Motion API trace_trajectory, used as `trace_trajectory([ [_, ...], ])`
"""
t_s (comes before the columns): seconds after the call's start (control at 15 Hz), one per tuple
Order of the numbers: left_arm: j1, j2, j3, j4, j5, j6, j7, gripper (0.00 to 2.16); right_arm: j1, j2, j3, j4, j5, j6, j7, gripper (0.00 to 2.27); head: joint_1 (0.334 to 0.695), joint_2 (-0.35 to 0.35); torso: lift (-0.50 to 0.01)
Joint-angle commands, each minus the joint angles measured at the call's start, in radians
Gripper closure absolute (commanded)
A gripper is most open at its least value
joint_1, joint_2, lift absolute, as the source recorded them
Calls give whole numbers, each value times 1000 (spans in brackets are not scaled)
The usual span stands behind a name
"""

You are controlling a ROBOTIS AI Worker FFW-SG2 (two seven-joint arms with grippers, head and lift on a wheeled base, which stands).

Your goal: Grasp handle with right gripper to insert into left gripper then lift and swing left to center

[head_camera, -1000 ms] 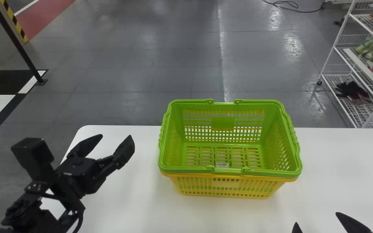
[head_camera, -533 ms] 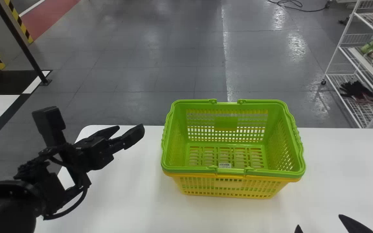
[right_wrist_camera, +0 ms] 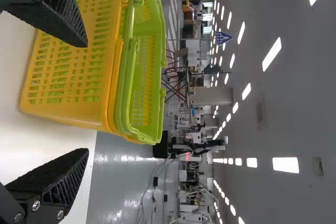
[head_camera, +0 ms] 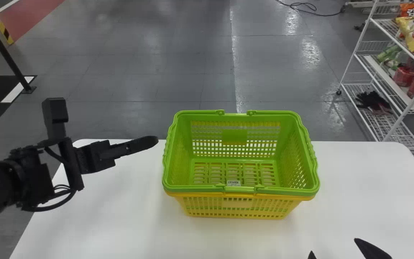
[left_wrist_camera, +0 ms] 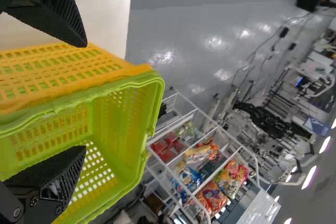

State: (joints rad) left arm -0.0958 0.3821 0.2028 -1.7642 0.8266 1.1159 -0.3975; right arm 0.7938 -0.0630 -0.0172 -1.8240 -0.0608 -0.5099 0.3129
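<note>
A green basket (head_camera: 234, 136) sits nested in a yellow basket (head_camera: 237, 213) on the white table, its handles (head_camera: 201, 188) folded down along the rim. In the head view my left gripper (head_camera: 149, 142) hovers at the baskets' left, held level and apart from them. The left wrist view has that gripper (left_wrist_camera: 85, 96) open, with the green basket (left_wrist_camera: 134, 129) beyond its fingers. Low at the right of the head view, my right gripper (head_camera: 334, 247) stands open in front of the baskets. In its own wrist view, the right gripper (right_wrist_camera: 87, 98) holds nothing; the yellow basket (right_wrist_camera: 63, 77) is farther off.
The white table (head_camera: 354, 187) extends to both sides of the baskets. A white wire shelf (head_camera: 368, 57) with packaged goods stands beyond its right end. A dark pole (head_camera: 5, 54) rises from the floor at the far left.
The left gripper has turned, its fingers now one behind the other in the head view. That whole view has shifted slightly. The baskets keep their place on the table.
</note>
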Motion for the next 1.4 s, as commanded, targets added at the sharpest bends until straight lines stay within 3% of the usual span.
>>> trace_trajectory([
  [0.0, -79, 58, -26, 121, 55, 40, -26, 124, 1, 2, 0, -3, 7, 0, -2, 87, 695, 61, -93],
  [0.13, -173, 93, -88, 233, 59, 62, -58, 124, 2, 3, 2, -3, 10, 3, -3, 87, 695, 68, -93],
  [0.6, -395, 73, -252, 526, 51, 111, -130, 124, 12, 5, 0, -4, 15, 3, -8, 87, 695, 53, -93],
  [1.33, -420, 57, -280, 569, 68, 160, -158, 124, 16, 5, -7, -4, 15, 0, -9, 87, 695, -2, -93],
])
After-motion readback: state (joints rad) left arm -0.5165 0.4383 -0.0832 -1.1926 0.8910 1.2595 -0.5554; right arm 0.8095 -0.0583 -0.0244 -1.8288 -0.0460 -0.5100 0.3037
